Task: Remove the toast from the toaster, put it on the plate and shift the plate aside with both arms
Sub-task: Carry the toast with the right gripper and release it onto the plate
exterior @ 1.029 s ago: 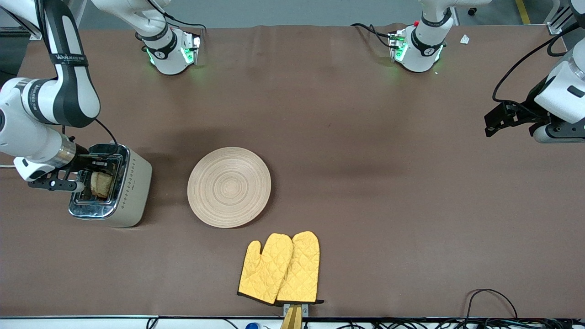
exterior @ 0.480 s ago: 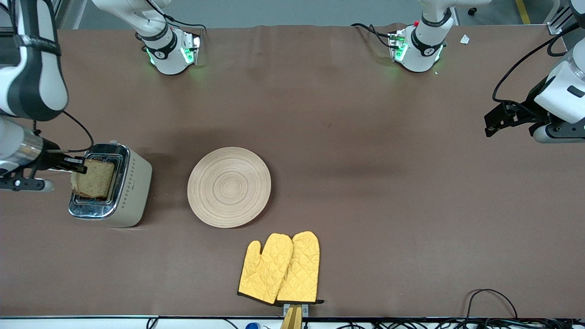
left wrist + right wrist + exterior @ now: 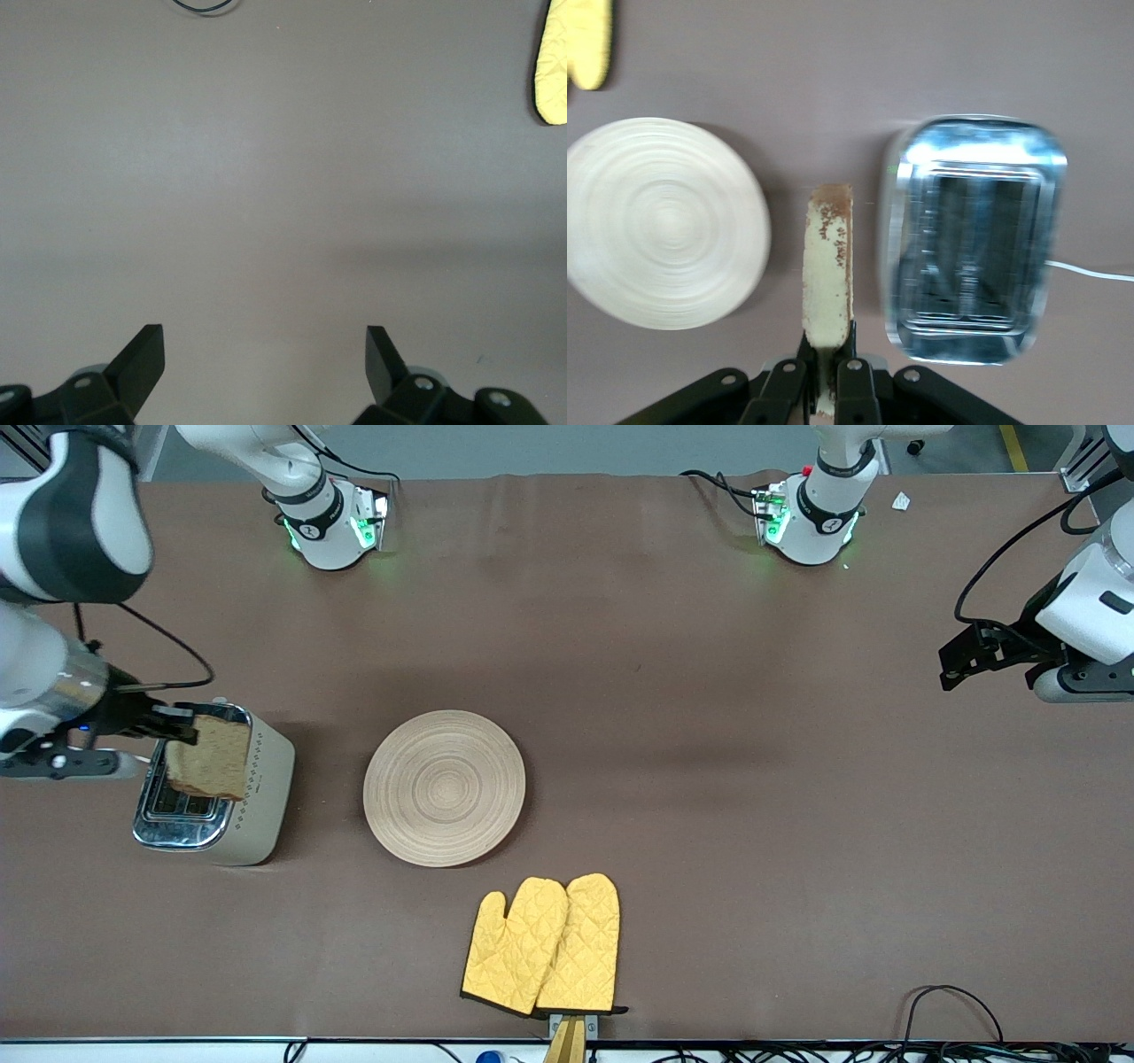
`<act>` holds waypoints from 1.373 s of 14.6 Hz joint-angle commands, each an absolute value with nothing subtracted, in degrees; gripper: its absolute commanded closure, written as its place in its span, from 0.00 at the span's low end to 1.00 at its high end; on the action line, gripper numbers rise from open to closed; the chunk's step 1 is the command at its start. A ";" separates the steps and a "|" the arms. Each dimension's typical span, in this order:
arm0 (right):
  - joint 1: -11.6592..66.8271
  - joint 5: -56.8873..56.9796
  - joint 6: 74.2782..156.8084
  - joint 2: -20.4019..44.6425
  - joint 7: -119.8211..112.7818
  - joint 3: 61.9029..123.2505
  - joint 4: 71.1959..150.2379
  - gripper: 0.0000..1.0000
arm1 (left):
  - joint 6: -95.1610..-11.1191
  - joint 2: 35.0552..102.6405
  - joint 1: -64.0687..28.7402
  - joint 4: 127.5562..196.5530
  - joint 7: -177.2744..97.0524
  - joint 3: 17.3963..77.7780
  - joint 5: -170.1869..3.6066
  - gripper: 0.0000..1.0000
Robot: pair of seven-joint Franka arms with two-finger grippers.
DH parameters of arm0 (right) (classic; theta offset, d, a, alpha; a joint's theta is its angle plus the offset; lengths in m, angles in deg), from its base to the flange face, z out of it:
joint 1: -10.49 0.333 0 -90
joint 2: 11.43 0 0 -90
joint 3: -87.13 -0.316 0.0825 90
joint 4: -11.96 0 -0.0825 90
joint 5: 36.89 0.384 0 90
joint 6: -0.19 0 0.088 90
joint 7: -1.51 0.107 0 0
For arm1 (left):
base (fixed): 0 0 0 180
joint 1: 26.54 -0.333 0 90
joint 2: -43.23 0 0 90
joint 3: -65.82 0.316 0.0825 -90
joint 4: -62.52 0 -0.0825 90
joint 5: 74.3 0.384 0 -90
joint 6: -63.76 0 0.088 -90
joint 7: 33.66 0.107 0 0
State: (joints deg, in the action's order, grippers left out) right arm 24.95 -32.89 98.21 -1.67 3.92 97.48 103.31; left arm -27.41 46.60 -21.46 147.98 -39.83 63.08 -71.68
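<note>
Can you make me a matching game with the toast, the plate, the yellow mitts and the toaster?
Things:
1. toast
2. plate
3. mitts
4. toaster

Where:
A. nearest the front camera
B. on the table, under the toast
C. held up in the right pincer
D. bare, between the toaster and the mitts

Pairs: 1-C, 2-D, 3-A, 4-B

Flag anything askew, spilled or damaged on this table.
Nothing stands out. The right gripper holds the toast over the toaster, clear of its slots. The plate lies flat and bare, the oven mitts lie side by side, and the left gripper waits, jaws open.
</note>
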 commanded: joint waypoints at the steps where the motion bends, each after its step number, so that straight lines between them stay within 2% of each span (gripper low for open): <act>1: 26.30 -27.59 101.51 -1.41 5.29 97.85 106.60 1.00 | -27.21 46.21 -21.70 147.95 -39.20 62.75 -70.69 0.00; 5: 28.14 -16.79 107.58 -1.24 6.51 97.85 113.98 0.99 | -27.21 46.21 -21.70 147.95 -39.20 62.75 -70.69 0.00; 8: 32.09 -7.30 116.60 -0.89 7.58 97.85 120.39 0.99 | -26.86 46.21 -21.70 148.04 -39.02 62.75 -70.69 0.00; 15: 44.22 2.66 134.72 6.14 7.93 97.85 124.01 1.00 | -26.77 46.21 -21.70 147.95 -39.02 62.75 -70.69 0.00; 20: 42.49 2.66 135.10 7.11 3.30 98.03 126.38 1.00 | -26.77 46.21 -21.79 148.04 -38.93 62.75 -70.69 0.00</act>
State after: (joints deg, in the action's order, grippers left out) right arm 44.43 1.13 135.05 8.74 7.27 97.78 123.41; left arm -27.30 46.60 -21.47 148.07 -39.83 63.08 -71.68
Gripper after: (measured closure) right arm 0.930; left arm 0.000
